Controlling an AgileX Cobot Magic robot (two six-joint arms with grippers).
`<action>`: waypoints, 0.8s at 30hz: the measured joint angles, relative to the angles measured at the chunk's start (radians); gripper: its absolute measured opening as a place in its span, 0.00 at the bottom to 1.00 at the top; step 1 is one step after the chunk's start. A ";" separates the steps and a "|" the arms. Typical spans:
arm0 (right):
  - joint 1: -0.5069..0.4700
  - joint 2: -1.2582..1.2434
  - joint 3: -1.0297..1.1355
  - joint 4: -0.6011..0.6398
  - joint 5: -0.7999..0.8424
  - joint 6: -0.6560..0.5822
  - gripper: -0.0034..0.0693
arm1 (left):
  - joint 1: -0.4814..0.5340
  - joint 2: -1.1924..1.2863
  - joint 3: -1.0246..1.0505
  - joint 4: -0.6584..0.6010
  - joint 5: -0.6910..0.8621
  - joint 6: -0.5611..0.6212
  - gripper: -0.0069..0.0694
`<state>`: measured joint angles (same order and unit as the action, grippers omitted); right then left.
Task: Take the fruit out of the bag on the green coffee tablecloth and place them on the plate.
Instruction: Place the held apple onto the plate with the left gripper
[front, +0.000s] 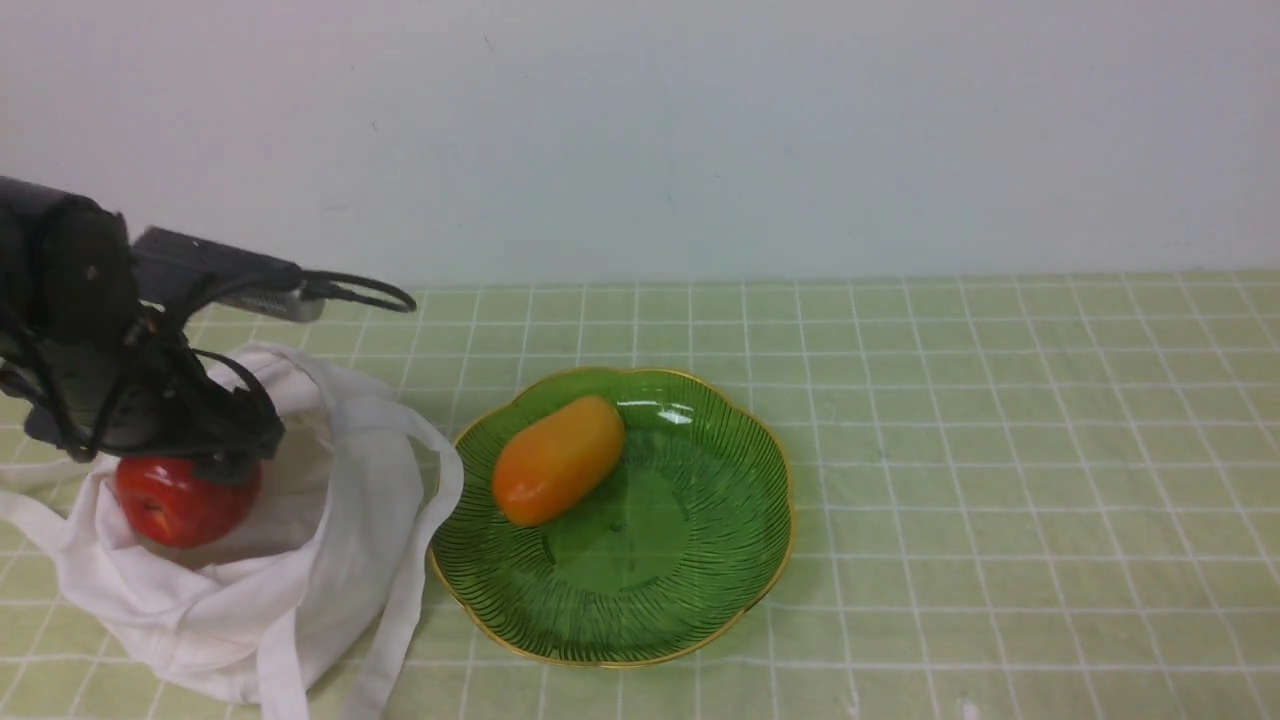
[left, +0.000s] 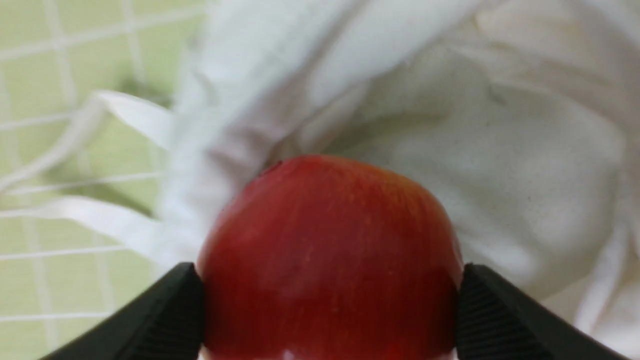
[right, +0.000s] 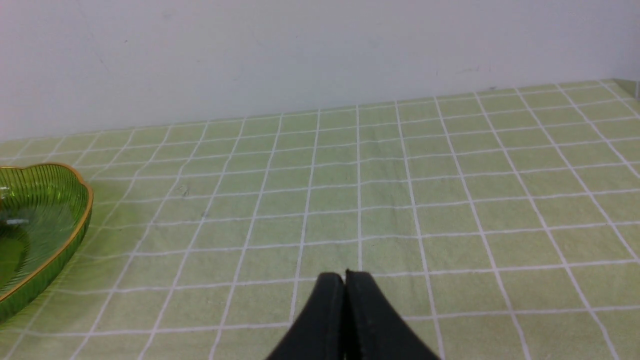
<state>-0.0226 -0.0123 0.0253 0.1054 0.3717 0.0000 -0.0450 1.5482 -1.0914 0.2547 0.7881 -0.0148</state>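
The left gripper (left: 327, 300) holds the apple (left: 327, 225), one pad pressed on each side. The apple is within the mouth of the bag (front: 300, 540), which lies just left of the plate (front: 782, 530). The skin is glossy and round, so it could slip during the lift. The loose bag rim or straps could also catch and be dragged. The left arm bends down into the bag from the left. The right gripper (right: 345, 280) is closed above bare cloth (right: 450, 200).

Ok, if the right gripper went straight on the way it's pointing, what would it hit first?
Nothing stands in its line: ahead of the shut right gripper lies only bare tablecloth, then the wall. The plate sits well off to the side. Whether it would graze the cloth first is unclear.
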 joint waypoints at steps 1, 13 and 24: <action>0.000 0.000 0.000 0.000 0.000 0.000 0.03 | 0.000 -0.006 0.000 0.001 0.004 0.000 0.86; 0.000 0.000 0.000 0.000 0.000 0.000 0.03 | -0.003 -0.212 -0.284 -0.301 0.300 0.009 0.86; 0.000 0.000 0.000 0.000 0.000 0.000 0.03 | -0.307 -0.030 -0.297 -0.532 0.270 0.115 0.86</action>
<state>-0.0226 -0.0123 0.0253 0.1054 0.3717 0.0000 -0.3523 1.5178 -1.3884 -0.2776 1.0579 0.1004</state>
